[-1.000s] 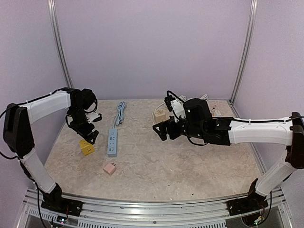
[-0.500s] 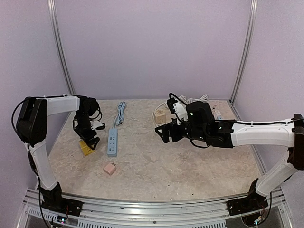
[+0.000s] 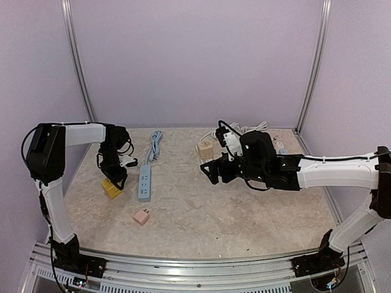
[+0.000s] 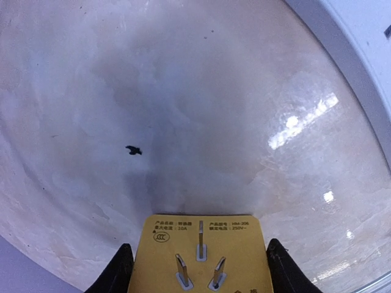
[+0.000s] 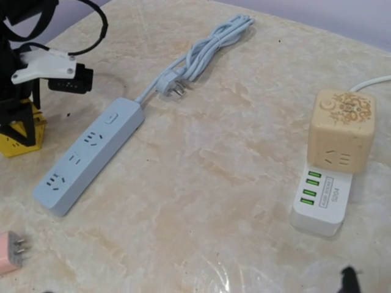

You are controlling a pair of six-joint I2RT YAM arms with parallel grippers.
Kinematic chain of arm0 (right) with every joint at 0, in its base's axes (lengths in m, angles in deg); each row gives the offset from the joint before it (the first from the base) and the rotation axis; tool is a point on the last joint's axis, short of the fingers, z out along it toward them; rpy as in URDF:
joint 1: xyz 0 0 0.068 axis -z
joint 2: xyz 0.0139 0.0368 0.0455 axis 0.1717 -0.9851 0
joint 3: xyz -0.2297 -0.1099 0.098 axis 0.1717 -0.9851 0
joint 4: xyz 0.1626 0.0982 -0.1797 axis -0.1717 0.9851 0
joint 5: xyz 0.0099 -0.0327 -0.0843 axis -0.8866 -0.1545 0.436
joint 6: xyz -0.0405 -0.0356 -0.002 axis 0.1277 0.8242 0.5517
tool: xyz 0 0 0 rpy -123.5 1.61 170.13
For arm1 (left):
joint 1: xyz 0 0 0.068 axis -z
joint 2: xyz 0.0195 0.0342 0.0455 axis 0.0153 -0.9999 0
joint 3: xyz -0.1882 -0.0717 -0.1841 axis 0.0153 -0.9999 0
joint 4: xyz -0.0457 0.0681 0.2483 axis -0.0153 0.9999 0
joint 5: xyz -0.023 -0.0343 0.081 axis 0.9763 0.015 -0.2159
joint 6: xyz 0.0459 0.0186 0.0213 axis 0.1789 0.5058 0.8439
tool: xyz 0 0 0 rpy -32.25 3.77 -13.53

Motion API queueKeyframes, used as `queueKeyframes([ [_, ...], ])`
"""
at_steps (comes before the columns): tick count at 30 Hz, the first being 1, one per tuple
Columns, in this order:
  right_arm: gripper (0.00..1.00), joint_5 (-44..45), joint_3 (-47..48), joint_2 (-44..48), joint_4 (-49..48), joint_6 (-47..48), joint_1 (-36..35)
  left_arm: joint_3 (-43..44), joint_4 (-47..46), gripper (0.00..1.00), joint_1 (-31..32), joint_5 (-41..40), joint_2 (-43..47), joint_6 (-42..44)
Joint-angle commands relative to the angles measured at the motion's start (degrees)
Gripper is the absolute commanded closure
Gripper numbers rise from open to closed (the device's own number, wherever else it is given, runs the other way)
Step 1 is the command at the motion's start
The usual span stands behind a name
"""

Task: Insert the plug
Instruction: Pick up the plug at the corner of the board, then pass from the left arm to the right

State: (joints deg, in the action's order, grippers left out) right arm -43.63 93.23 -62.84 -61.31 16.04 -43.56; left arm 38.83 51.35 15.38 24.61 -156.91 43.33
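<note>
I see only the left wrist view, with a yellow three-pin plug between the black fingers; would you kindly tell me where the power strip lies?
Observer: In the top view, the light blue plastic power strip lies on the table just right of the yellow three-pin plug, apart from it.
Operator: Thank you. Is anything plugged into it?
Observer: No, its sockets show bare in the right wrist view.
Operator: And where is the other arm?
Observer: The right gripper hovers open over mid-table, near a beige cube socket.
</note>
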Motion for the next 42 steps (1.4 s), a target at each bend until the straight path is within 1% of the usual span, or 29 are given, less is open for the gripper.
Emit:
queueKeyframes([
  [1, 0.03, 0.14, -0.92, 1.06, -0.98, 0.23, 0.73, 2.54, 0.16, 0.69, 0.65, 0.62, 1.72, -2.16],
  [3, 0.03, -0.20, -0.77, 0.66, -0.91, 0.32, 1.05, 3.73, 0.58, 0.70, 1.07, 1.29, 2.49, -3.52],
  [5, 0.03, -0.33, -0.73, 0.36, -0.92, 0.44, 1.24, 5.12, 0.72, 0.74, 1.58, 1.34, 3.27, -5.58],
  [7, 0.03, -0.62, -0.75, 0.09, -1.09, 0.84, 1.48, 6.61, 0.36, 0.78, 2.25, -0.09, 4.03, -7.42],
  [9, 0.03, -1.77, -1.11, 0.20, -2.07, 1.79, 1.71, 8.60, 0.45, 0.81, 2.98, -2.07, 4.44, -9.76],
  [12, 0.02, -5.02, -2.02, 0.86, -4.60, 3.73, 2.41, 11.98, 0.00, 0.81, 4.81, -3.81, 5.35, -12.98],
  [15, 0.02, -8.34, -3.11, 1.63, -7.48, 6.22, 2.82, 13.35, -3.28, 0.81, 7.50, -2.63, 8.25, -15.66],
  [16, 0.02, -11.25, -3.22, 1.85, -8.42, 7.07, 2.98, 13.31, -5.19, 0.81, 8.41, -1.36, 9.89, -16.38],
  [19, 0.02, -16.33, -3.38, 2.98, -10.80, 9.21, 3.30, 11.96, -12.15, 0.81, 11.30, 2.92, 13.66, -18.59],
  [20, 0.02, -18.68, -3.63, 3.41, -11.85, 10.11, 3.41, 10.79, -15.24, 0.81, 12.15, 4.81, 15.86, -19.58],
  [22, 0.02, -23.70, -4.40, 4.39, -14.13, 11.71, 3.90, 6.73, -23.24, 0.81, 13.63, 11.06, 19.59, -22.83],
  [24, 0.01, -28.68, -5.19, 5.43, -16.51, 12.64, 4.78, 1.12, -32.39, 0.81, 15.72, 16.97, 24.26, -24.50],
  [25, 0.01, -30.83, -5.60, 5.87, -17.86, 12.75, 5.22, -2.00, -38.88, 0.81, 16.93, 19.77, 26.75, -24.71],
  [28, 0.01, -36.74, -6.10, 6.46, -20.61, 12.99, 6.93, -10.68, -53.55, 0.81, 20.89, 24.26, 33.40, -26.33],
  [30, 0.01, -40.37, -6.04, 6.27, -22.17, 13.33, 7.99, -16.01, -63.21, 0.81, 22.69, 26.46, 36.54, -29.78],
  [33, 0.01, -44.77, -5.68, 5.47, -25.78, 12.85, 9.25, -22.55, -76.55, 0.81, 25.05, 29.24, 38.87, -33.42],
  [36, 0.01, -48.00, -6.03, 4.19, -30.65, 12.09, 9.87, -28.41, -89.13, 0.82, 27.70, 31.53, 40.13, -34.99],
  [37, 0.01, -48.83, -6.27, 3.71, -32.19, 12.01, 10.12, -29.83, -92.76, 0.83, 28.43, 31.84, 40.02, -35.77],
  [42, 0.01, -53.57, -6.35, 0.80, -38.36, 8.86, 10.70, -34.22, -105.61, 0.88, 31.46, 34.58, 39.29, -37.66],
])
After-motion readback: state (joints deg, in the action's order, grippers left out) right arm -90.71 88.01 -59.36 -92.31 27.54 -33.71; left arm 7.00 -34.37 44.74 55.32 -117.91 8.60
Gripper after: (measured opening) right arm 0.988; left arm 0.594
